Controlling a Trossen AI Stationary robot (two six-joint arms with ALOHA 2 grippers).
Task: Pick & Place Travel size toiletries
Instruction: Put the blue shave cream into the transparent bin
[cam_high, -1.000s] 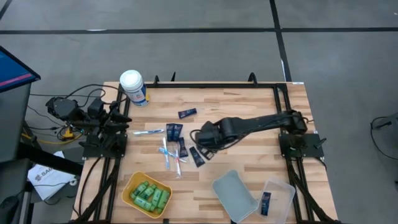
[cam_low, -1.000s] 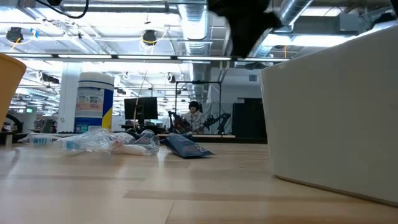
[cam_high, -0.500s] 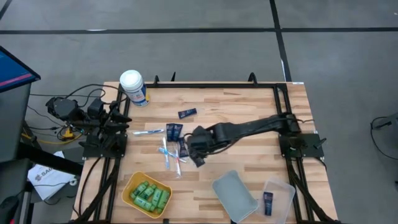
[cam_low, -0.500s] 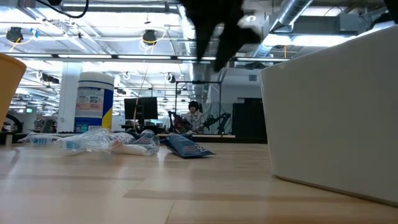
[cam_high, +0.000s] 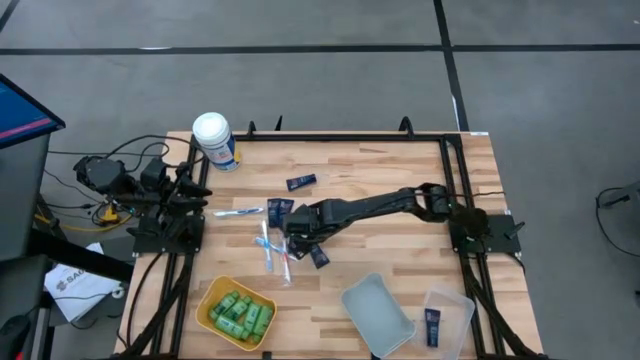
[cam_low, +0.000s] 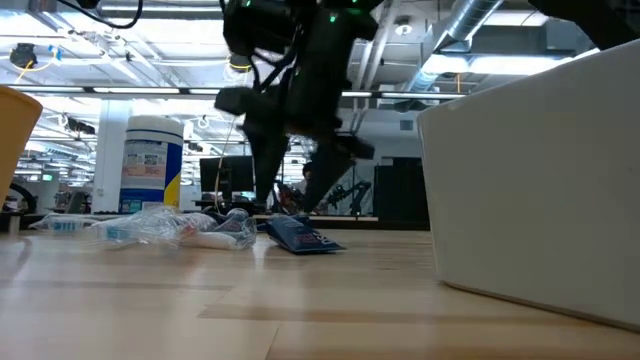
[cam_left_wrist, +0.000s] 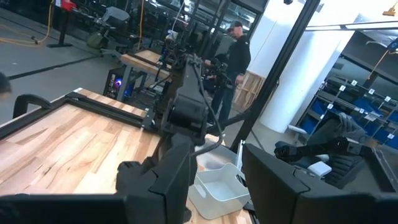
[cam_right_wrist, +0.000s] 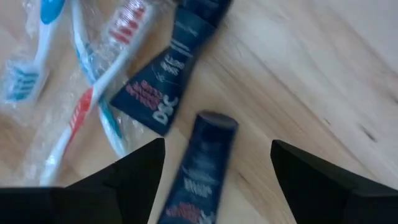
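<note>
The right gripper (cam_high: 291, 228) reached across the wooden table (cam_high: 400, 180) to the loose toiletries at its middle; its fingers (cam_right_wrist: 134, 180) stood wide apart and empty, straddling a navy tube (cam_right_wrist: 200, 165) that lay flat on the wood between them; a second navy tube (cam_right_wrist: 171, 78) lay just beyond, beside wrapped toothbrushes (cam_right_wrist: 93, 93) in clear film; from above, more tubes (cam_high: 280, 209) and toothbrushes (cam_high: 270, 245) lay scattered around the gripper, one tube (cam_high: 301, 182) a little apart toward the far edge; green bottles (cam_high: 242, 313) filled a yellow bowl (cam_high: 208, 300) near the front edge; one tube (cam_high: 428, 326) lay in a clear bin (cam_high: 455, 305), with a grey bin beside it; a white-lidded canister (cam_high: 214, 140) stood at the far left corner; the left gripper (cam_left_wrist: 214, 180) was parked at the table's left edge, jaws partly apart, holding nothing.
</note>
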